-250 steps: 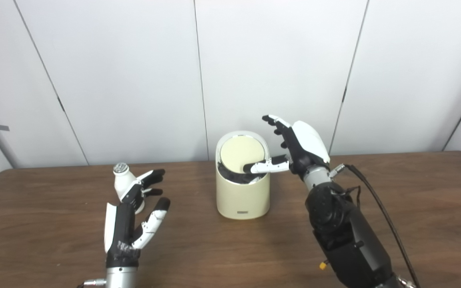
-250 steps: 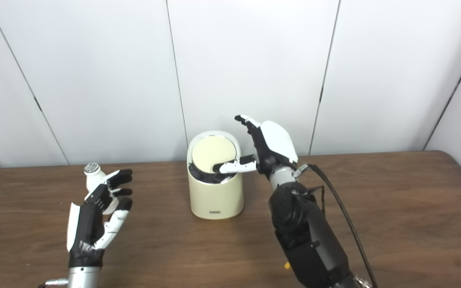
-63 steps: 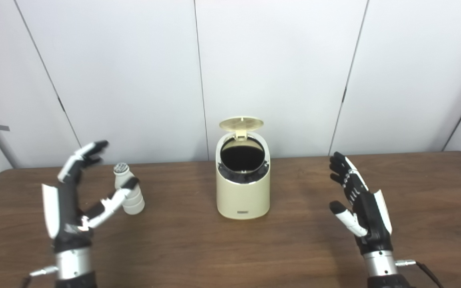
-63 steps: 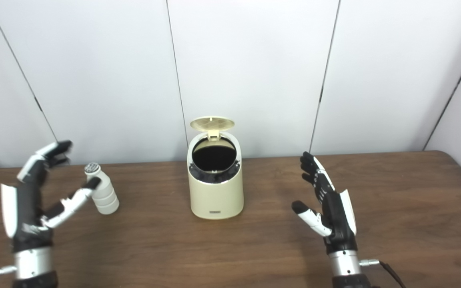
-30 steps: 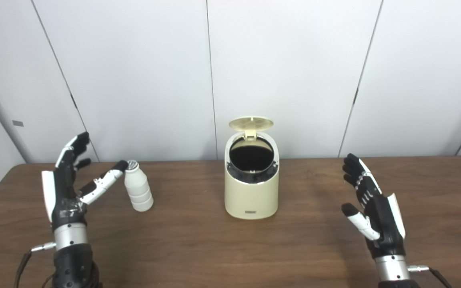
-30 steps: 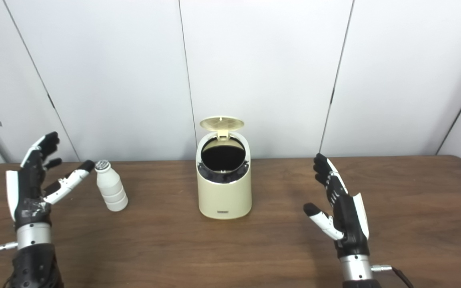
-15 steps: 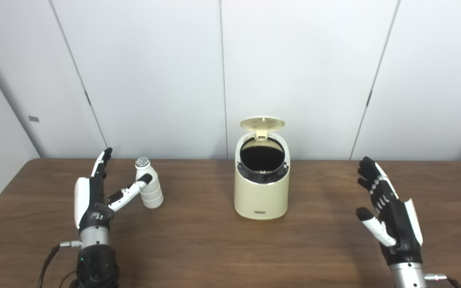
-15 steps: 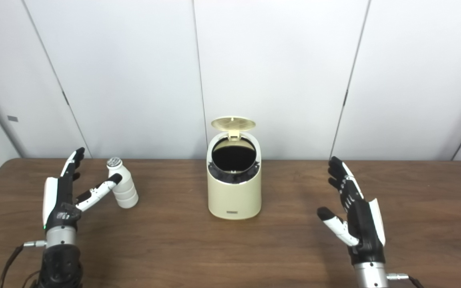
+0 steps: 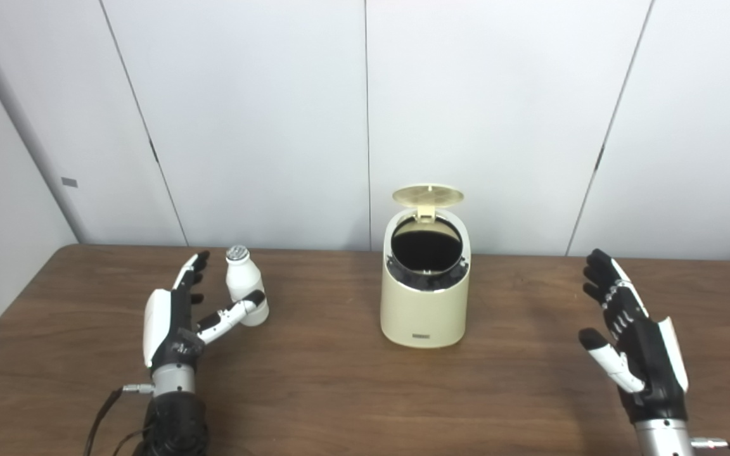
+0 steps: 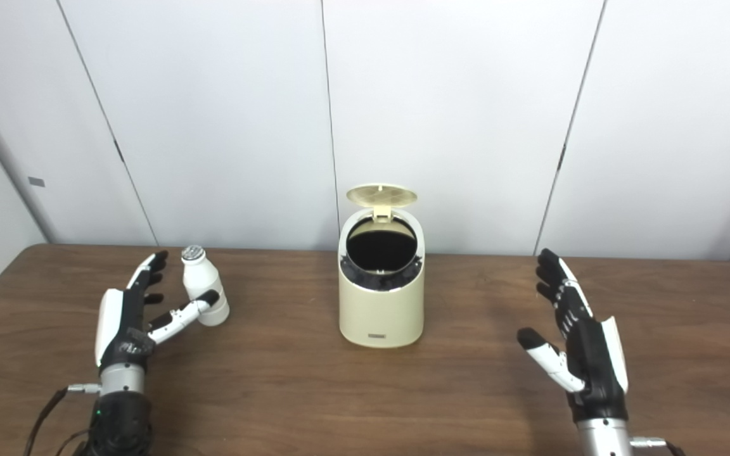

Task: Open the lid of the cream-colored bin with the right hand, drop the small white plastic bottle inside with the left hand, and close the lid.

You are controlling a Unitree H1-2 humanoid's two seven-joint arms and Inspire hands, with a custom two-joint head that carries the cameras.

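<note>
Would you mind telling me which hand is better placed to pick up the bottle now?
Left: the left hand is open around the small white bottle; the right hand is to the right of the open bin.

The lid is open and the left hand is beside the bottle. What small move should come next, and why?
Probably the left hand should close its fingers around the small white bottle. The bottle stands upright on the table between the spread fingers and thumb, not yet gripped, and the bin has its lid up. The right hand waits open, apart from the bin.
</note>
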